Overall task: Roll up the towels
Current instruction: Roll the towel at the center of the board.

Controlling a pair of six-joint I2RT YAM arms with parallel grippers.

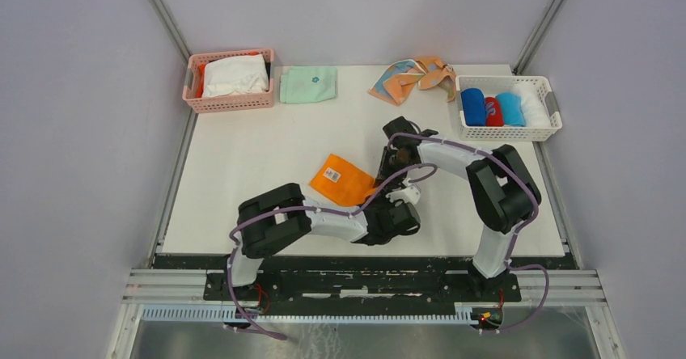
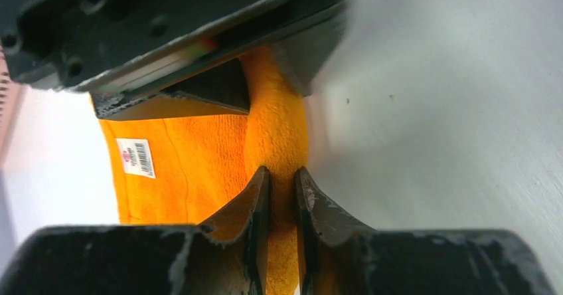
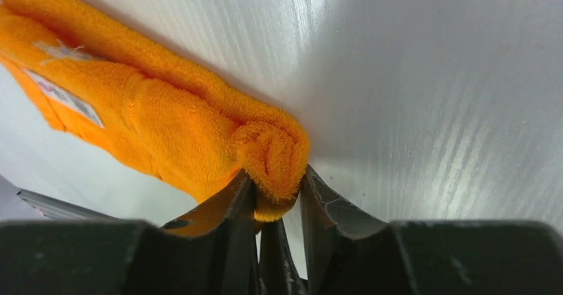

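The orange towel (image 1: 344,179) lies mid-table with its right edge rolled up, a white label on its flat part. My left gripper (image 2: 282,172) is shut on the rolled edge of the orange towel (image 2: 192,155). My right gripper (image 3: 277,175) holds the rolled end of the orange towel (image 3: 172,129) between both fingertips, its jaws wider than the left's. From above, the left gripper (image 1: 402,200) and right gripper (image 1: 394,163) meet at that right edge. The peach towel (image 1: 412,78) lies crumpled at the back. The blue towel (image 1: 473,106) sits rolled in the white basket (image 1: 506,133).
A folded mint-green cloth (image 1: 308,83) lies at the back. Left of it stands a pink basket (image 1: 230,103) holding white cloth. The white basket at the back right also holds several other rolls. The table's edges run along metal rails.
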